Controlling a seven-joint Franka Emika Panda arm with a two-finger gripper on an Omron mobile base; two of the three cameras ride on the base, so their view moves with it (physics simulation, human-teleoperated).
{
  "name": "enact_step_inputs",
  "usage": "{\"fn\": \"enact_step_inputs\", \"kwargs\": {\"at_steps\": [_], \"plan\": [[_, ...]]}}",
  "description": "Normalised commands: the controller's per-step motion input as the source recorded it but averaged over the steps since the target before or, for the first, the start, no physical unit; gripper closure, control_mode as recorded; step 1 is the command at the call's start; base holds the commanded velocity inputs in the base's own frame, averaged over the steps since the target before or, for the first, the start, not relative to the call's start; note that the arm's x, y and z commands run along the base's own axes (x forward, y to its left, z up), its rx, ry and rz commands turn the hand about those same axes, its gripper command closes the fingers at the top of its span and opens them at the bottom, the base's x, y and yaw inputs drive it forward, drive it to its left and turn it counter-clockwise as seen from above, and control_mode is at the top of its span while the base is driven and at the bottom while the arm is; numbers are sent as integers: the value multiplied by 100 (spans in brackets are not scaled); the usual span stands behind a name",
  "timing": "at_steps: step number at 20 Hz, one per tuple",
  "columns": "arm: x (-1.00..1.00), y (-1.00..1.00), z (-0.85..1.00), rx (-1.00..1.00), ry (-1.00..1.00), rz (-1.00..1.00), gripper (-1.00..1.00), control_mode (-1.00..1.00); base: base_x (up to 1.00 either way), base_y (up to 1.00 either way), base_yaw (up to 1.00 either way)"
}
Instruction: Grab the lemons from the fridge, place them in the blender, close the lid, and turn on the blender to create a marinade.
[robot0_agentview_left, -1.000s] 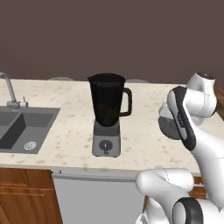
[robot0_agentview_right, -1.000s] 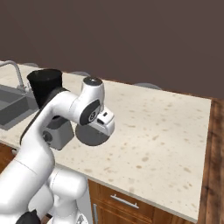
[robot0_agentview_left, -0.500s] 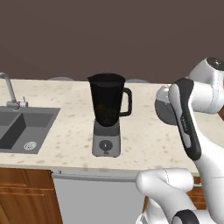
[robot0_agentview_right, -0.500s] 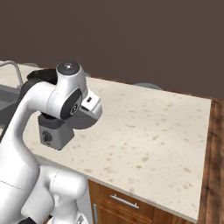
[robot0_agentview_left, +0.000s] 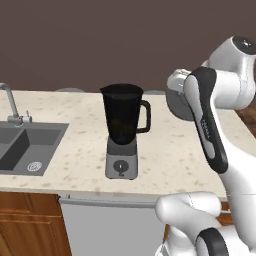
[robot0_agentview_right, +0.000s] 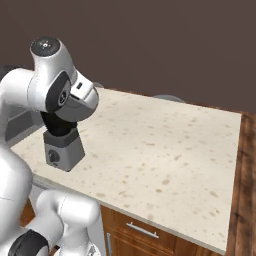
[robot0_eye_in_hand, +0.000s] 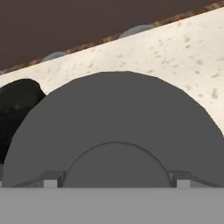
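A: Where is the lid (robot0_eye_in_hand: 114, 140)?

B: Close before the hand camera, gripped by the gripper (robot0_eye_in_hand: 116, 185), right of the blender (robot0_agentview_left: 123, 129). It looks rigid, light and smooth; the raised centre knob seems the best hold.

A: And from farther off?

B: The left base view shows the jar's open mouth on the counter (robot0_agentview_right: 170, 145).

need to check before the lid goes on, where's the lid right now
The lid is held up at the gripper, above the counter and to the right of the blender in the left base view, not yet on the jar.
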Motion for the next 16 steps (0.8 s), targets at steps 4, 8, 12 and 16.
{"fn": "enact_step_inputs", "kwargs": {"at_steps": [4, 8, 12, 16], "plan": [[43, 65, 70, 0, 7, 0, 100, -100, 0, 0, 0], [60, 53, 54, 0, 22, 0, 100, -100, 0, 0, 0], [54, 53, 11, 0, 30, 0, 100, -100, 0, 0, 0], [46, 47, 3, 0, 38, 1, 100, -100, 0, 0, 0]]}}
